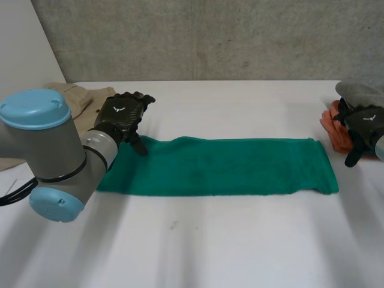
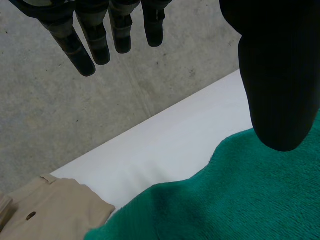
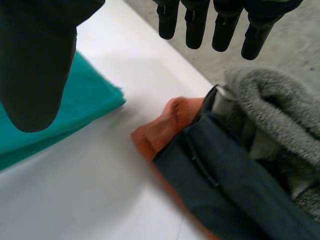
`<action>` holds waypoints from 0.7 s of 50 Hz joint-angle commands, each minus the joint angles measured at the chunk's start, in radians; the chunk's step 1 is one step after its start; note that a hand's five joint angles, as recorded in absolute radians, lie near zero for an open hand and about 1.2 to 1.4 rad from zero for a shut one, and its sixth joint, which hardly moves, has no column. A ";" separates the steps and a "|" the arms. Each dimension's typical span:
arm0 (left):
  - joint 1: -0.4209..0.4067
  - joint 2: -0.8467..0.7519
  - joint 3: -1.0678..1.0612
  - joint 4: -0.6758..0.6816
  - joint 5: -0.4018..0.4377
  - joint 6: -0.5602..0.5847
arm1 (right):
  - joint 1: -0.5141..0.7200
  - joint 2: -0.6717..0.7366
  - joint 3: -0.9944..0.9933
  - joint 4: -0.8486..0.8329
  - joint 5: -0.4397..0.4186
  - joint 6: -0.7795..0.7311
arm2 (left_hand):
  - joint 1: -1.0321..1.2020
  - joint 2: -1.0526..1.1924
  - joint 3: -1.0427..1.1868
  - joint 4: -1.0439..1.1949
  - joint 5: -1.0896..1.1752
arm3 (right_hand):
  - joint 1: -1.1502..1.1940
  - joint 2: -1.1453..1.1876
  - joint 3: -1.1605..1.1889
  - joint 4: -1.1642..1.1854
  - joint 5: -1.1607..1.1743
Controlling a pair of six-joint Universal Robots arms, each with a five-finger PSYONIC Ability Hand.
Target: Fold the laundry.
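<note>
A green towel (image 1: 219,166) lies flat on the white table (image 1: 198,246) as a long band folded lengthwise. My left hand (image 1: 123,117) hovers open over the towel's far left corner, thumb (image 2: 277,75) above the green towel (image 2: 225,195), fingers (image 2: 95,37) straight and holding nothing. My right hand (image 1: 360,123) hangs open just past the towel's right end, above a pile of clothes. In the right wrist view its fingers (image 3: 220,25) and thumb (image 3: 37,60) are spread, the green towel's corner (image 3: 85,95) beside the thumb.
A pile of clothes sits at the table's right edge: an orange piece (image 3: 165,127), a dark blue garment (image 3: 225,190) and a grey fleece (image 3: 280,115). A beige garment (image 1: 78,99) lies at the back left, also beige (image 2: 45,210) beside the towel. A concrete wall (image 1: 210,36) stands behind.
</note>
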 commanded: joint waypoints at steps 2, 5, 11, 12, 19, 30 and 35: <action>-0.001 0.025 -0.007 -0.002 0.001 -0.002 | 0.028 -0.015 0.012 0.222 -0.035 0.004 | -0.014 -0.033 -0.034 -0.019 -0.037 | 0.008 0.019 0.017 0.017 0.007; -0.003 0.043 -0.007 -0.002 0.004 -0.003 | 0.031 -0.035 0.021 0.339 -0.081 0.059 | -0.014 -0.033 -0.034 -0.019 -0.037 | 0.160 0.171 0.169 0.169 0.159; -0.004 0.079 -0.007 -0.002 0.005 -0.016 | 0.023 -0.058 0.098 0.335 -0.159 0.122 | -0.014 -0.033 -0.034 -0.019 -0.037 | 0.342 0.354 0.352 0.352 0.342; -0.004 0.085 -0.007 -0.001 0.007 -0.019 | 0.019 -0.054 0.119 0.286 -0.169 0.131 | -0.014 -0.033 -0.034 -0.019 -0.037 | 0.366 0.377 0.376 0.375 0.366; -0.007 0.085 -0.008 -0.002 0.013 -0.031 | 0.016 -0.029 0.194 0.077 -0.117 0.145 | -0.014 -0.033 -0.034 -0.019 -0.037 | 0.378 0.389 0.388 0.387 0.378; -0.015 0.056 -0.011 0.001 0.013 -0.025 | 0.023 0.009 0.216 -0.020 -0.015 0.150 | -0.014 -0.033 -0.034 -0.019 -0.037 | 0.381 0.392 0.390 0.390 0.380; -0.026 0.048 -0.010 0.004 0.011 -0.025 | 0.016 0.024 0.219 -0.055 -0.008 0.147 | -0.014 -0.033 -0.034 -0.019 -0.037 | 1.094 1.105 1.104 1.103 1.094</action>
